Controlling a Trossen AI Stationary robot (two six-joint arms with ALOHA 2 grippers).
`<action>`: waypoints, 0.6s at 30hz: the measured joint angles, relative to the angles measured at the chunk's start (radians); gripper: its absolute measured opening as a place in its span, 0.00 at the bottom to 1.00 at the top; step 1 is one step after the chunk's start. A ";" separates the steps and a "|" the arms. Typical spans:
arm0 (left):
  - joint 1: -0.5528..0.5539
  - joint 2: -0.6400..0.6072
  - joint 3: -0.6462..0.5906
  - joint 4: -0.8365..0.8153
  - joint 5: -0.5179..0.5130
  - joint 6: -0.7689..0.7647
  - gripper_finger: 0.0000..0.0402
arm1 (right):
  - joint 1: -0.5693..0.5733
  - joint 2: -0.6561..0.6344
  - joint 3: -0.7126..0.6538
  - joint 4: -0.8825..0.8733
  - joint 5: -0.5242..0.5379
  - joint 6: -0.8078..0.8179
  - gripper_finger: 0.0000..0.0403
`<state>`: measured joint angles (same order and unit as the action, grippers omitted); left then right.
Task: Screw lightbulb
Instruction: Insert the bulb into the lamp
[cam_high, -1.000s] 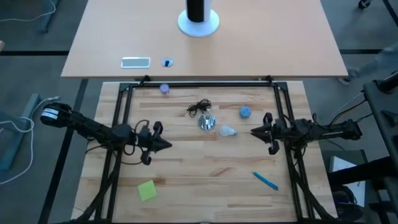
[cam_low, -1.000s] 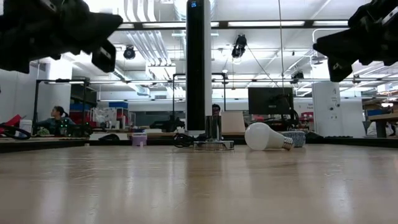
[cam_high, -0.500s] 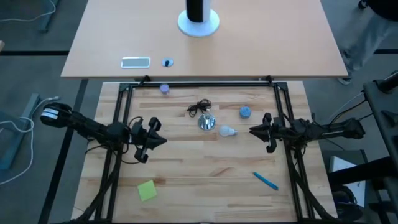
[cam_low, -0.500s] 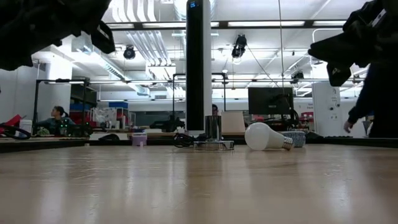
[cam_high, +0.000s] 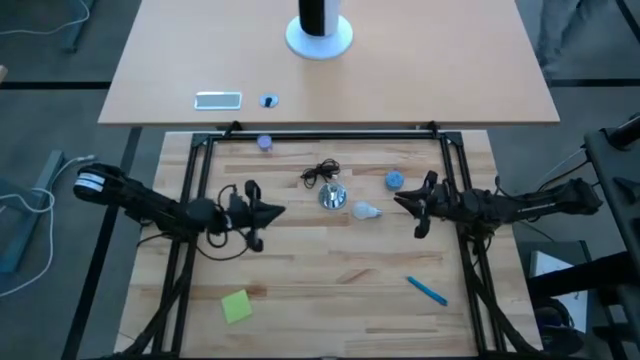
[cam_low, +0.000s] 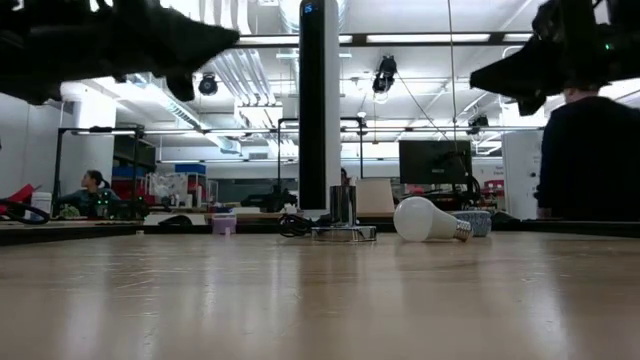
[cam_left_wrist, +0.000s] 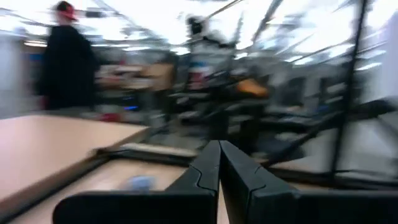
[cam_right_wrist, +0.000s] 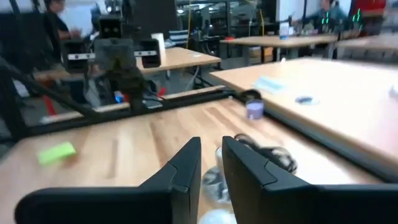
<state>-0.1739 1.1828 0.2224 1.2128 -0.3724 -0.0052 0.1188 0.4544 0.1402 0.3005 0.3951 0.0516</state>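
The lightbulb (cam_high: 367, 211), a small white frosted bulb narrowing to a greyish base, lies on its side on the wooden bench (cam_high: 330, 270), just right of the shiny silver cylindrical socket (cam_high: 332, 197) with its black cord (cam_high: 320, 173).

We judge it light, smooth and fragile: round glass that would roll at a nudge and slip from a hard pinch, so we would take it gently across the widest part of the globe, leaving the base free for the socket. The right gripper (cam_high: 409, 205) hovers near the bulb on its right, its jaws narrowly parted and holding nothing. The left gripper (cam_high: 272, 212) hangs well to the left of the socket, its jaws pressed together and empty.
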 joint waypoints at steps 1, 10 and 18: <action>0.000 0.009 0.014 -0.026 -0.056 0.022 0.00 | 0.000 0.018 0.016 -0.003 0.000 -0.029 0.16; 0.003 0.090 0.072 -0.200 -0.191 0.143 0.00 | 0.001 0.151 0.133 -0.008 0.000 -0.172 0.17; 0.010 0.234 0.177 -0.312 -0.191 -0.013 0.00 | 0.001 0.270 0.309 -0.326 0.000 0.000 0.18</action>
<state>-0.1635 1.4172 0.3992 0.9003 -0.5636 -0.0183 0.1196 0.7245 0.4489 -0.0250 0.3947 0.0516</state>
